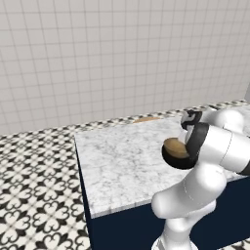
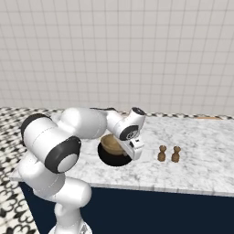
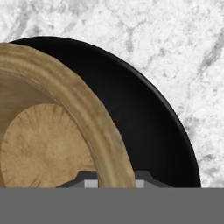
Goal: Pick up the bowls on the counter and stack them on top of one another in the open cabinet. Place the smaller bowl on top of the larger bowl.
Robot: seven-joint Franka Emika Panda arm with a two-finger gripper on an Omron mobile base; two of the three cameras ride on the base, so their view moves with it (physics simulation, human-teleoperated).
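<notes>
On the counter: the white-grey veined marble counter (image 2: 201, 160) carries the wide glossy black bowl (image 3: 148, 131), with the small tan wooden bowl (image 3: 52, 144) held tilted just above it — not yet nested, and not in any cabinet.
Gripper: the two-finger gripper (image 3: 116, 181) is narrow, its jaws straddling the wooden bowl's rim, one fingertip on each side; I judge it clamped on that rim.
Cabinet: not visible from here, so the route to it can't be judged.
Risk, rim pinch: a grip on one edge leaves the wooden bowl free to tilt or slip when lifted.
Risk, drag: the wooden bowl could catch the black bowl and shove it towards the counter's edge.
Risk, neighbours: two small brown wooden shakers (image 2: 168, 154) stand near — a wide swing could topple them.
</notes>
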